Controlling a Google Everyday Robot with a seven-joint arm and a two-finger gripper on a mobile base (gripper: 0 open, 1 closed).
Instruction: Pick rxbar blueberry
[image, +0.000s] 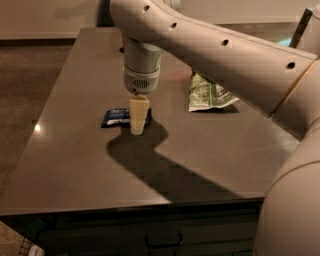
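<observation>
Hovering at the right end of the rxbar blueberry (115, 118), the gripper (137, 131) is pointing straight down, wide or narrow I cannot tell; snack bag (207, 94) is lying farther right.

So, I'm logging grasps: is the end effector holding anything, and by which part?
Cannot be told. The end effector is down at the right end of the rxbar blueberry, which lies flat on the table.
</observation>
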